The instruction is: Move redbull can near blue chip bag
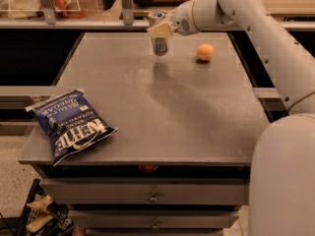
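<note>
Table (187, 112): grey flat top; drawers (152, 196) beneath its front edge.
Drink can (160, 47): slim, silver and blue, upright; at 12 o'clock on the table, close to the far edge; whether its base touches the top cannot be told.
Gripper (160, 29): cream fingers clenched on the drink can's upper half; white arm (256, 23) reaches in from the 2 o'clock side.
Orange fruit (205, 52): small, round; at 3 o'clock from the drink can, near it, apart.
Chip bag (69, 124): dark blue, white lettering, lying flat; at 8 o'clock on the table, by the front left corner, overhanging the edge; well apart from the drink can.
</note>
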You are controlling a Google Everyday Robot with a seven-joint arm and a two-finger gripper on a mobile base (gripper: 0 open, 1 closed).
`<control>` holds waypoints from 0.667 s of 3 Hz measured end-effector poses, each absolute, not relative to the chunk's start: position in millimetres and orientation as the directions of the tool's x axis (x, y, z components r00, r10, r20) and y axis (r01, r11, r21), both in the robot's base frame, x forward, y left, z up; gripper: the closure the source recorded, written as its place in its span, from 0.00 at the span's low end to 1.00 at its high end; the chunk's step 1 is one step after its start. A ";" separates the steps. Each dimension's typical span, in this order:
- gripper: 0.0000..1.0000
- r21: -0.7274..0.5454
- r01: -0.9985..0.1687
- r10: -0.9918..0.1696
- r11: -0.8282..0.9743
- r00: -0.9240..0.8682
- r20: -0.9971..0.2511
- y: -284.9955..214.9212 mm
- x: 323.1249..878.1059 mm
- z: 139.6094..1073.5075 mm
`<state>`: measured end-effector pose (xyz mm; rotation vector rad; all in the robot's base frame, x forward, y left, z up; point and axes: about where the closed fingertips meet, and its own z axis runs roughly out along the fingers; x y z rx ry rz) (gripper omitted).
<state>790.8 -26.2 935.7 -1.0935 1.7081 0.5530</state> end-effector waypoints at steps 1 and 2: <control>1.00 -0.152 -0.891 -0.388 0.427 -0.029 -0.921 -29.9 764.2 965.3; 1.00 -0.145 -0.935 -0.341 0.323 0.028 -0.940 -21.3 724.9 985.9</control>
